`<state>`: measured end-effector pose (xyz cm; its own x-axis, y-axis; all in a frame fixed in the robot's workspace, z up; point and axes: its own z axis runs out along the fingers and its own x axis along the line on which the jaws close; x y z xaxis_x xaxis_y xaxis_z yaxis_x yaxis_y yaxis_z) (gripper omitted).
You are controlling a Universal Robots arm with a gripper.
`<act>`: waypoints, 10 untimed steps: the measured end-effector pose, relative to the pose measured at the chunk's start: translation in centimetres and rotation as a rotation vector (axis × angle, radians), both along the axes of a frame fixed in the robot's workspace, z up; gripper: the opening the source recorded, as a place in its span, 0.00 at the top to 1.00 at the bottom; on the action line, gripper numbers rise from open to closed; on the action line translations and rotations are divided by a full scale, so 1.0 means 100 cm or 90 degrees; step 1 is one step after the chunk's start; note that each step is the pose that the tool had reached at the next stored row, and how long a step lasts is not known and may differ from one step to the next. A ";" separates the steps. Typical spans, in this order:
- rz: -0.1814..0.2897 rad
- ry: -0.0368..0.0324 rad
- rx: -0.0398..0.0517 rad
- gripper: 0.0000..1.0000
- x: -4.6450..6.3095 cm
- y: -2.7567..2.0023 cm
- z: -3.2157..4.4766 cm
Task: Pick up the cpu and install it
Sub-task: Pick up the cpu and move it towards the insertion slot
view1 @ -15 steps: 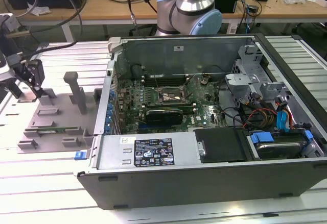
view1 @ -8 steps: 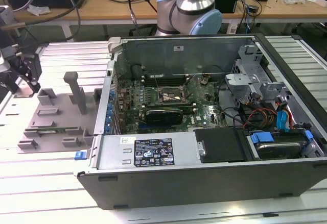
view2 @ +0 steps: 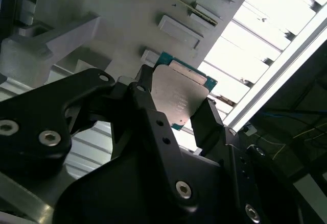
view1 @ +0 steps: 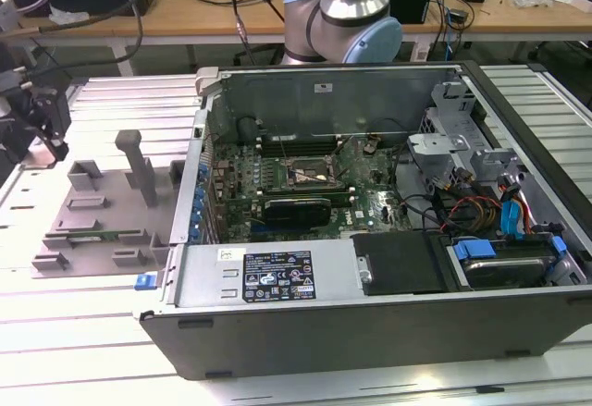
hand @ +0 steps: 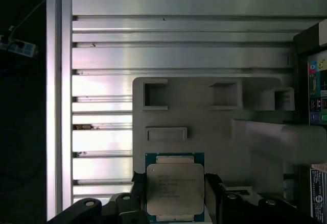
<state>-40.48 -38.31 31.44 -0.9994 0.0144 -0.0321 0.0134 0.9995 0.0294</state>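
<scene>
The cpu (hand: 175,185), a flat square chip with a pale silvery top and a green edge, sits between the two dark fingers of my gripper (hand: 175,196), which is shut on its two sides. The second wrist view shows the cpu (view2: 179,96) tilted, one finger (view2: 145,91) against one edge and the other against the opposite edge of my gripper (view2: 176,104). In the exterior view my gripper (view1: 42,142) hangs at the far left, over the left end of the grey fixture plate (view1: 102,226). The open socket (view1: 310,175) lies on the motherboard inside the computer case (view1: 370,304).
The grey fixture plate (hand: 204,127) carries raised blocks and pockets, with a tall post (view1: 139,161). The case's left wall (view1: 199,175) stands between the plate and the motherboard. Drive cages and cables (view1: 481,203) crowd the case's right half. The arm's base (view1: 347,8) rises behind the case.
</scene>
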 end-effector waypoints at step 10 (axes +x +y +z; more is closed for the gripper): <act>0.000 -0.0001 0.0000 0.46 0.000 0.0000 0.0201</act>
<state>-40.48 -38.31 33.45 -0.9994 0.0144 -0.0321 0.0134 0.9995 0.0294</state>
